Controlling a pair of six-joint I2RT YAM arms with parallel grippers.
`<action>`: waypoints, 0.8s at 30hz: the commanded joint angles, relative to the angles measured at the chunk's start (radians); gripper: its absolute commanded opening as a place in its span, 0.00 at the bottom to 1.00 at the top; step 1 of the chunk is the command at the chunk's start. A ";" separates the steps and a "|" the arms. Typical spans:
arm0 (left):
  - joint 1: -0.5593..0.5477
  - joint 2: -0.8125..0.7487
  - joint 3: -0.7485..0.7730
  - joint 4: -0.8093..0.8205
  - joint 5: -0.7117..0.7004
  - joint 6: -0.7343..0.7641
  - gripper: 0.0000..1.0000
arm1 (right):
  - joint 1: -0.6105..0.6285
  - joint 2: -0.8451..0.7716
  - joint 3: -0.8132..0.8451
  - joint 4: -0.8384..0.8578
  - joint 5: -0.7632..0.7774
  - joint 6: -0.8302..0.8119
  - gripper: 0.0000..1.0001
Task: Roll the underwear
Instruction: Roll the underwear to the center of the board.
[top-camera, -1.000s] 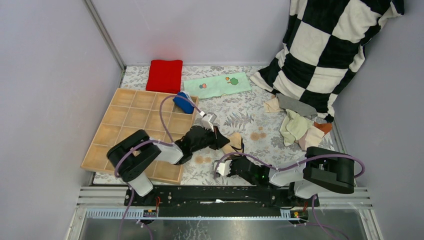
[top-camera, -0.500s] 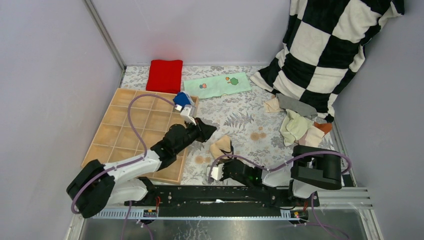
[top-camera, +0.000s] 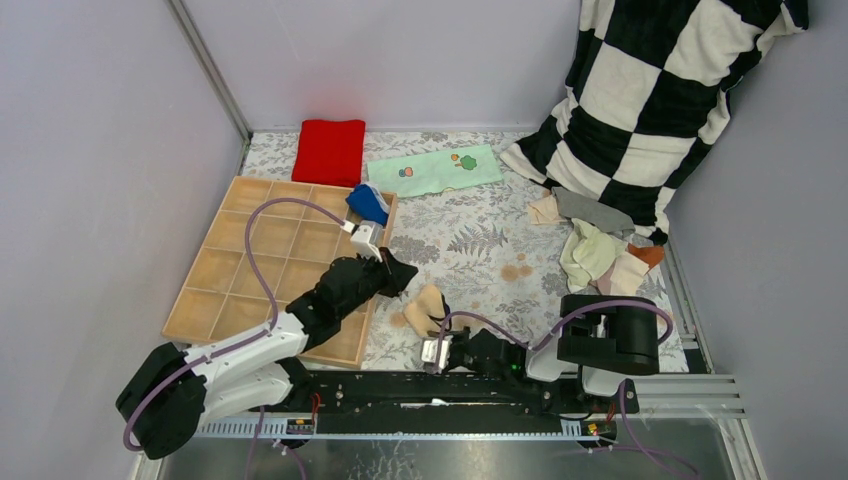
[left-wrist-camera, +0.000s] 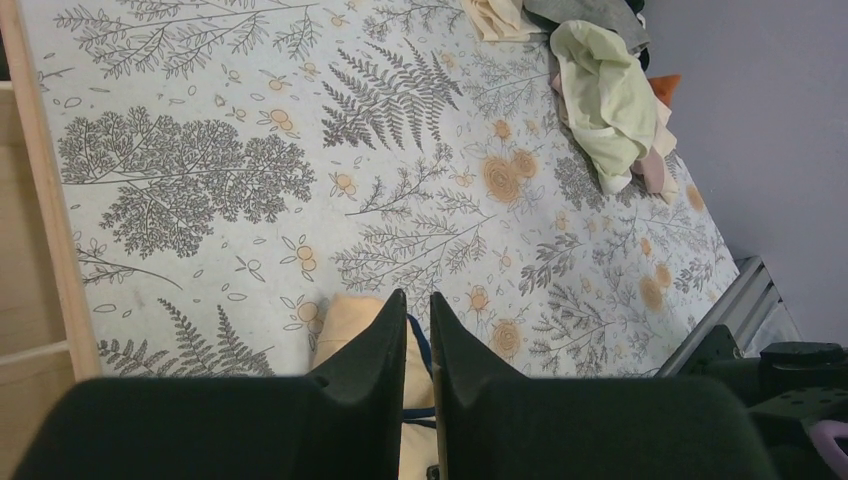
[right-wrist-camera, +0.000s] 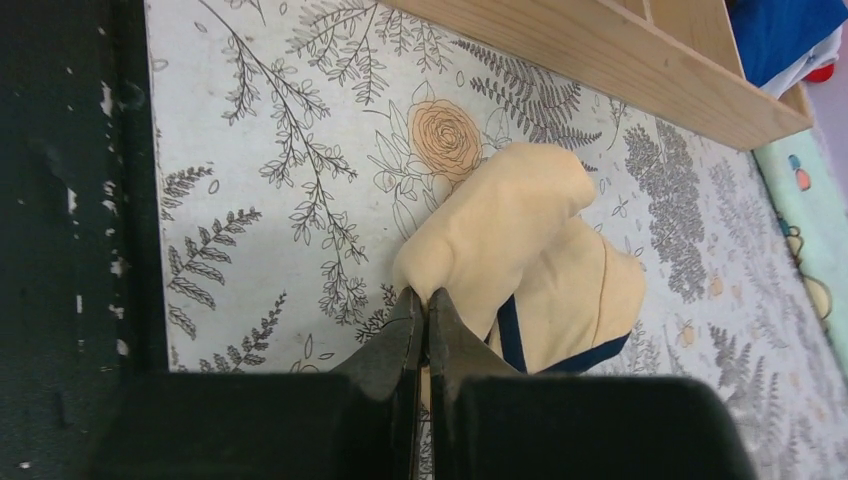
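A tan underwear (top-camera: 425, 308) with dark trim lies bunched on the floral mat near the front edge. My right gripper (right-wrist-camera: 424, 295) is shut on its near fold (right-wrist-camera: 520, 230), low over the mat (top-camera: 438, 332). My left gripper (top-camera: 397, 272) hovers up-left of it, by the tray's right side. Its jaws (left-wrist-camera: 417, 295) stand a narrow gap apart with nothing between them, and the tan underwear (left-wrist-camera: 345, 320) shows below. A blue underwear (top-camera: 366, 203) sits rolled in a tray cell. Several more underwear (top-camera: 598, 255) lie heaped at the right.
A wooden grid tray (top-camera: 250, 270) takes up the left. A red folded cloth (top-camera: 329, 150) and a mint printed cloth (top-camera: 433, 170) lie at the back. A checkered blanket hangs in the back right corner. The black rail runs along the front.
My left gripper has risen and drawn back toward the tray. My right gripper has pulled the underwear left and nearer the front edge.
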 joint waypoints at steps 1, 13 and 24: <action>0.005 -0.025 -0.018 -0.038 0.023 0.022 0.17 | 0.014 0.050 -0.047 0.265 0.002 0.185 0.00; 0.005 -0.006 -0.033 -0.013 0.130 0.019 0.14 | 0.014 0.189 -0.107 0.548 0.118 0.459 0.00; 0.004 0.002 -0.048 0.000 0.170 0.012 0.12 | 0.014 0.172 -0.128 0.546 0.269 0.829 0.00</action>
